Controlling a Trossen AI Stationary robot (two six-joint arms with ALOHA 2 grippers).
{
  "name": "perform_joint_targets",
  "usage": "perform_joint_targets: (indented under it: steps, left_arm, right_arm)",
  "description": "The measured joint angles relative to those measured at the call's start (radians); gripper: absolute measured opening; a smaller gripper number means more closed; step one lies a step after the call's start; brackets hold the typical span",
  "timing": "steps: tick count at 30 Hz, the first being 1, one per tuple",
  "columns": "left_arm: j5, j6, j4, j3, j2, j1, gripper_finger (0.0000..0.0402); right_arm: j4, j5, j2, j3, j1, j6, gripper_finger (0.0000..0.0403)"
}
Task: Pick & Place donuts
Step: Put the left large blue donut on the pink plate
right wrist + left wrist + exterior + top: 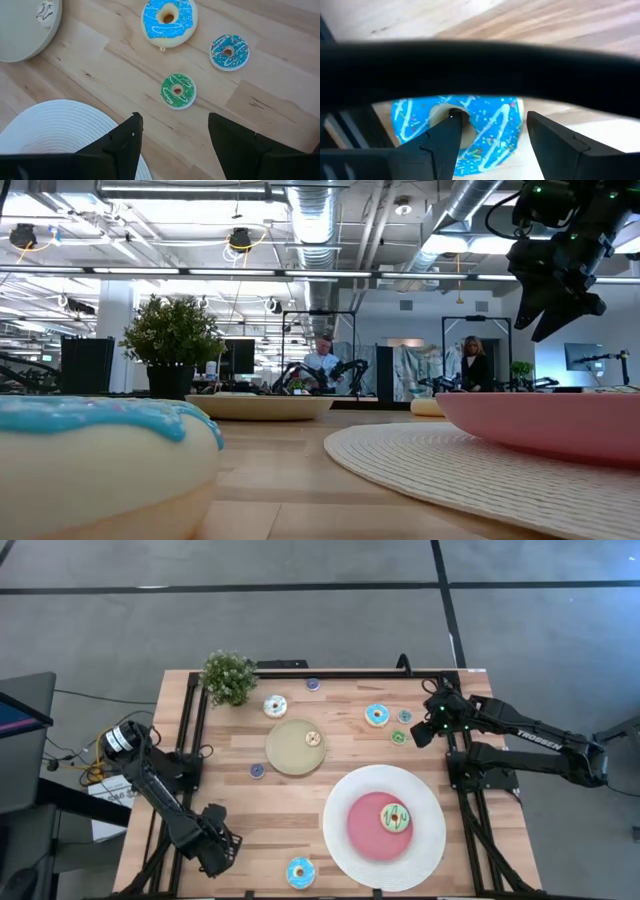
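Where the wooden table [290, 805] holds the set, all donuts lying flat, holes up, rings with no long axis.

- Blue donut [300, 872], large, white drizzle: near edge, left of the white placemat [345, 840]. Another blue donut fills the left wrist view, under the left gripper [492, 145]; one finger [440, 145] crossing in front of its hole, the other beside its rim. Jaws parted, nothing gripped; contact not determinable.
- Third blue donut [169, 20], large, and teal small donut [229, 52]: side by side toward the far right corner.
- Green small donut [178, 90]: just nearer than those two, close to the white placemat's far rim, directly ahead of the right gripper [172, 145]. Gripper raised above the table by the right edge, jaws parted, holding nothing, apart from all three.
- White-iced donut [275, 706]: far side, near the potted plant [229, 677].
- Two tiny purple donuts: one [313, 684] at the far edge, one [257, 770] left of the tan plate [285, 752].

Containers:
- Pink plate on a large white woven placemat, near right corner: one green-iced donut [395, 818] on the pink.
- Tan plate, small, round, mid-table: one tiny cream donut [313, 739] at its right rim.
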Motion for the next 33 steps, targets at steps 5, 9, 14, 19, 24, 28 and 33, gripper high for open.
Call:
perform_joint_targets:
  steps: [5, 9, 14, 19, 24, 28, 33]
  left_arm:
    - [-0.002, 0.006, 0.016, -0.005, 0.000, 0.001, 0.0217]
    - [0.001, 0.004, 0.023, -0.005, 0.000, 0.013, 0.0213]
    - [0.019, -0.001, 0.043, -0.005, 0.000, 0.032, 0.0170]
    - [0.021, -0.020, 0.058, -0.003, 0.000, 0.058, 0.0125]
    - [-0.080, -0.006, 0.068, 0.073, 0.000, 0.118, 0.0110]
    - [-0.304, 0.116, 0.069, 0.199, 0.000, 0.194, 0.0108]
    - [-0.523, 0.467, 0.109, 0.411, 0.013, 0.341, 0.0108]
  right_arm:
    - [0.000, 0.000, 0.000, 0.000, 0.000, 0.005, 0.0214]
    - [0.000, 0.001, 0.000, 0.000, 0.000, -0.004, 0.0214]
    - [0.000, 0.002, 0.000, 0.000, 0.000, -0.012, 0.0214]
    - [0.001, 0.002, 0.000, 0.000, 0.000, -0.037, 0.0214]
    - [0.001, 0.000, 0.000, 0.000, 0.000, -0.039, 0.0214]
    - [0.000, -0.005, 0.000, 0.000, 0.000, -0.077, 0.0214]
    - [0.000, -0.054, 0.000, 0.000, 0.000, -0.112, 0.0214]
